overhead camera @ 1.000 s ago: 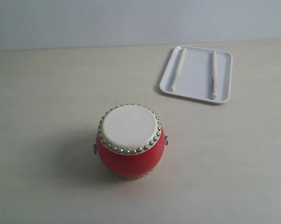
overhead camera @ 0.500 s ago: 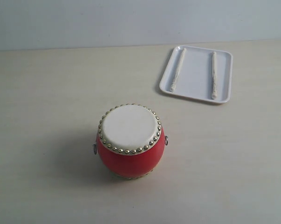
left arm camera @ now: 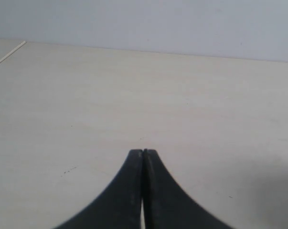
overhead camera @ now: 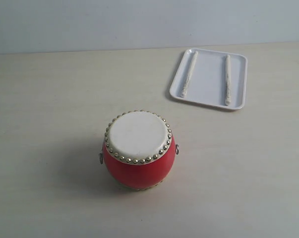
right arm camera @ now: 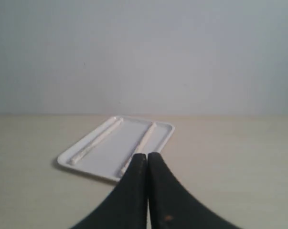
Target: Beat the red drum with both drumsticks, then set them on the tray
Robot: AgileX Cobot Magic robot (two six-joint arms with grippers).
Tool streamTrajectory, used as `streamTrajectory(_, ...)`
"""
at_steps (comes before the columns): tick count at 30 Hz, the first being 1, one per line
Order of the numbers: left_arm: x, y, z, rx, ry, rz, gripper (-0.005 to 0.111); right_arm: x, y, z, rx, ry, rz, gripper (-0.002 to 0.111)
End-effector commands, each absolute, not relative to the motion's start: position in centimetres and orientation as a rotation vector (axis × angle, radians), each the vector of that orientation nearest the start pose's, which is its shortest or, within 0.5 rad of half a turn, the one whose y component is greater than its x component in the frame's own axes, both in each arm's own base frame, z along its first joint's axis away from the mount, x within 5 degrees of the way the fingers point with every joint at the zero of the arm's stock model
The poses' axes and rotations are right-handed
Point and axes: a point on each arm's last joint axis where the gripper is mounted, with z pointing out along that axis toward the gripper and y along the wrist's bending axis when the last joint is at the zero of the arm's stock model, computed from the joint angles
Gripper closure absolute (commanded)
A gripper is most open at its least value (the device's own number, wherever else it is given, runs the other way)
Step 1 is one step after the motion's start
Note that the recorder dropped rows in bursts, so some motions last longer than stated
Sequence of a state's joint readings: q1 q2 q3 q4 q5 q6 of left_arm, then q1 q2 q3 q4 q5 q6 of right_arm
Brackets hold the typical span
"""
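The red drum (overhead camera: 138, 151) stands upright near the table's middle, its cream head ringed with brass studs. At the back right lies the white tray (overhead camera: 209, 96) with both drumsticks on it, one along its left side (overhead camera: 190, 73) and one along its right side (overhead camera: 227, 79). In the right wrist view the tray (right arm camera: 105, 162) and the sticks (right arm camera: 97, 141) (right arm camera: 144, 140) lie just beyond my right gripper (right arm camera: 147, 154), which is shut and empty. My left gripper (left arm camera: 143, 151) is shut and empty over bare table. Neither arm shows in the exterior view.
The pale wooden table (overhead camera: 50, 99) runs back to a plain light wall (overhead camera: 89, 25). A table edge (left arm camera: 7, 53) shows at one corner of the left wrist view.
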State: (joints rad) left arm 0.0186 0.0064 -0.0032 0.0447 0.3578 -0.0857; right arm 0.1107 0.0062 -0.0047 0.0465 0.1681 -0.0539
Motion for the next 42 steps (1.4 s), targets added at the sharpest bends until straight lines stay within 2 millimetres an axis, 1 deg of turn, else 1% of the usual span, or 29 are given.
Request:
streamTrajectory(1, 5.32, 0.23, 18.15, -0.070, 1.834, -0.006, 0.107, 5.44, 0.62, 18.76, -0.127, 1.762, 0.053, 0.108)
streamTrajectory(42, 5.32, 0.23, 18.15, -0.070, 1.834, -0.006, 0.107, 5.44, 0.62, 18.76, -0.119, 1.763, 0.061, 0.108)
